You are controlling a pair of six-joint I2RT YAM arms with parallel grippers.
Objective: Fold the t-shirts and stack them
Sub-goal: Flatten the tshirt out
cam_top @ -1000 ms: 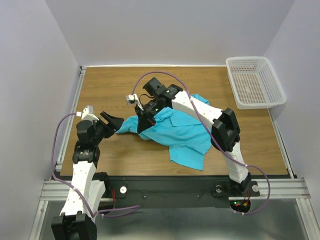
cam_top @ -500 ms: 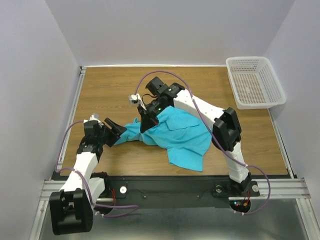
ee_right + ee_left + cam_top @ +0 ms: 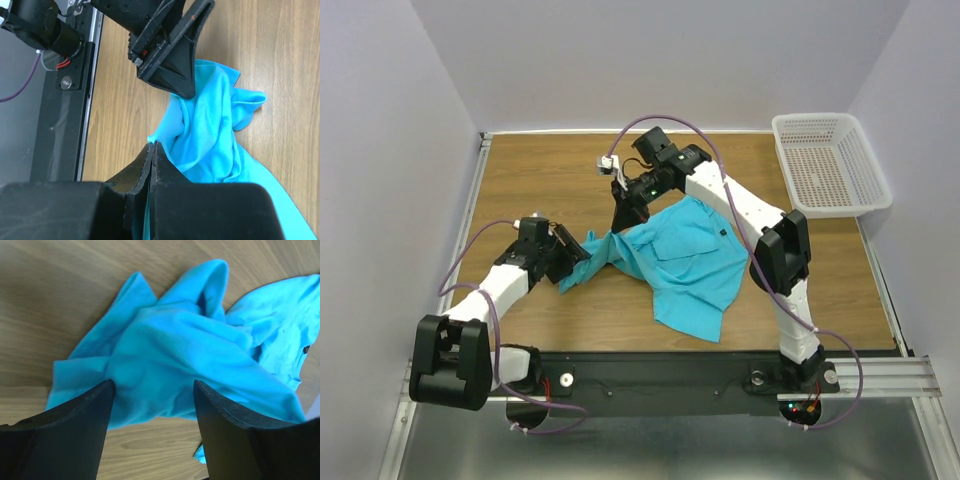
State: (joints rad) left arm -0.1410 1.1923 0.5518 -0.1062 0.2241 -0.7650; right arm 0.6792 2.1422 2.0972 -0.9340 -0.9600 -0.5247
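Observation:
The turquoise t-shirt (image 3: 688,268) lies crumpled mid-table, its left part lifted and stretched out. My right gripper (image 3: 621,216) is shut on a fold of its edge, and the cloth (image 3: 210,135) hangs from the closed jaws (image 3: 152,145). My left gripper (image 3: 576,262) is open, low over the wood at the shirt's left tip. In the left wrist view the bunched cloth (image 3: 180,340) lies just beyond and between the spread fingers (image 3: 85,415), not pinched. The right wrist view shows the left gripper (image 3: 172,55) at the far end of the cloth.
A white mesh basket (image 3: 832,200) stands at the table's far right corner. Purple cables loop off both arms. A metal rail (image 3: 470,210) runs along the table's left edge, and the black front bar (image 3: 660,370) carries the arm bases.
My right gripper has carried the shirt edge farther back and right, stretching the cloth. My left arm has dropped low and reached right to the shirt's left tip.

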